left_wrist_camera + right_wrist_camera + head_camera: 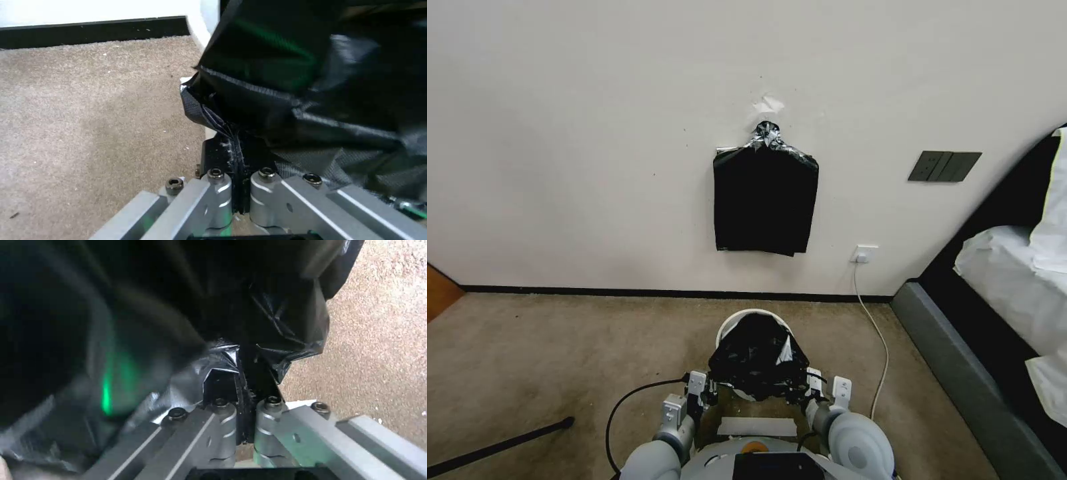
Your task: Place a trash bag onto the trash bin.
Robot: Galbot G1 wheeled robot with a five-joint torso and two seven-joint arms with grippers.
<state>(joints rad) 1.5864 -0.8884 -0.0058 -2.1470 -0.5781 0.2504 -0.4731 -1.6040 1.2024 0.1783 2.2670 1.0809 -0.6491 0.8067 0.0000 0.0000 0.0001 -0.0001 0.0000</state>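
Observation:
The trash bag (757,357) is a crinkled glossy black sheet spread over the near side of the cream-white trash bin (740,318), whose far rim still shows beyond it on the carpet. My left gripper (710,393) is shut on the bag's left edge, and its black fingers (222,151) pinch a fold of the trash bag (311,86) beside the trash bin (206,23). My right gripper (804,393) is shut on the bag's right edge; a pleat of the trash bag (267,316) is clamped between its fingers (262,383).
A flat bundle of black bags (765,200) hangs on the wall above the bin. A white cable (880,340) runs from the wall socket (864,254) down over the carpet at right. A bed frame (960,380) stands far right. A black rod (500,443) lies at left.

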